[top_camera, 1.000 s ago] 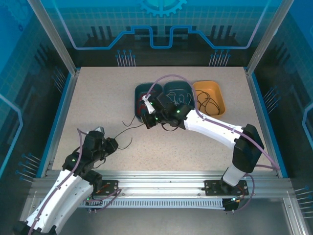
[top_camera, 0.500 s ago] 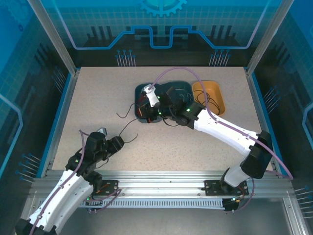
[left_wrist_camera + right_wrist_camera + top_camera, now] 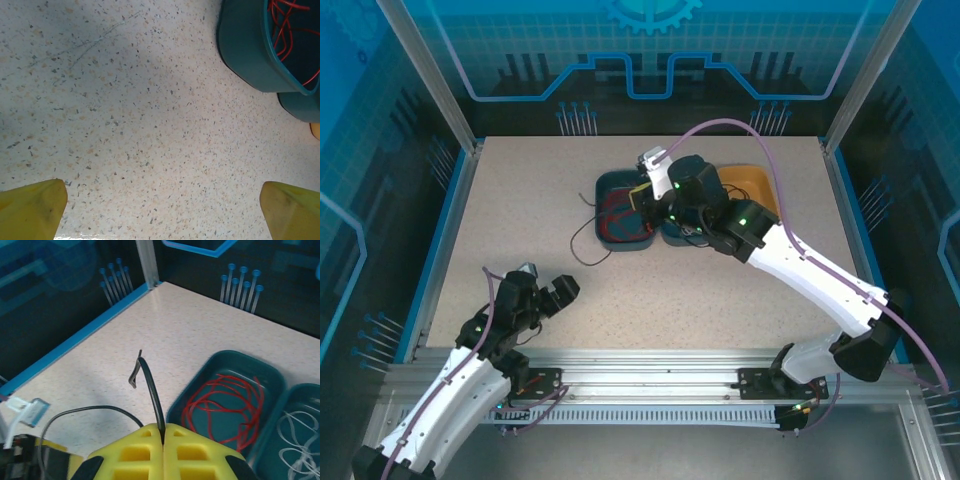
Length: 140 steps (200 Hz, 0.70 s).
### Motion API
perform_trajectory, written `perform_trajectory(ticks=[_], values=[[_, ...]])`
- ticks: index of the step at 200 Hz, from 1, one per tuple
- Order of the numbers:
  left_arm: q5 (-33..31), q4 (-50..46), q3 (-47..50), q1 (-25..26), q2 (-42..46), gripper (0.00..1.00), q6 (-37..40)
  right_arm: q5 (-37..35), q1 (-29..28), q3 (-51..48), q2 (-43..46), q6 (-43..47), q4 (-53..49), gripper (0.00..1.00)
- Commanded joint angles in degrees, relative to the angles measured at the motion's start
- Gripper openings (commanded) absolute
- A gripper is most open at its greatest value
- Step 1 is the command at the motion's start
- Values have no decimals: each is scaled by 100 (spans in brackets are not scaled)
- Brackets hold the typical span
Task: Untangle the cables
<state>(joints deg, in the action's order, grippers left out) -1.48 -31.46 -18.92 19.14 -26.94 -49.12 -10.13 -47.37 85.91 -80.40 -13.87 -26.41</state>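
The right gripper (image 3: 162, 429) had its pads (image 3: 135, 447) pressed together on the black cable (image 3: 151, 392) (a thin pinch at the pad seam). Probable fault: the cable slipping from that seam, or its trailing loop snagging the adjacent teal tray (image 3: 216, 356) holding the red cable (image 3: 225, 400). The cable's long axis ran straight out from the fingers, kinked tip toward the far-left corner of the table (image 3: 175, 325). The left gripper (image 3: 162, 192) stood with fingers spread above bare table.
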Motion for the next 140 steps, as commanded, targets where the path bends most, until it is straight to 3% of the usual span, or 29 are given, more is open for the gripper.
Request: perform_trajectory(ticks=[1,74,140], values=[[-153,-232,-215,2,18,99,162,-546,303,267,263,255,-379,0],[-270,-318,-323,2,26,99,182,-1664,1671,55,573,1031,-463,2],[-325,-352,-321,1,31,99,149,-1646,3047,-213,308,1278,-191,2]])
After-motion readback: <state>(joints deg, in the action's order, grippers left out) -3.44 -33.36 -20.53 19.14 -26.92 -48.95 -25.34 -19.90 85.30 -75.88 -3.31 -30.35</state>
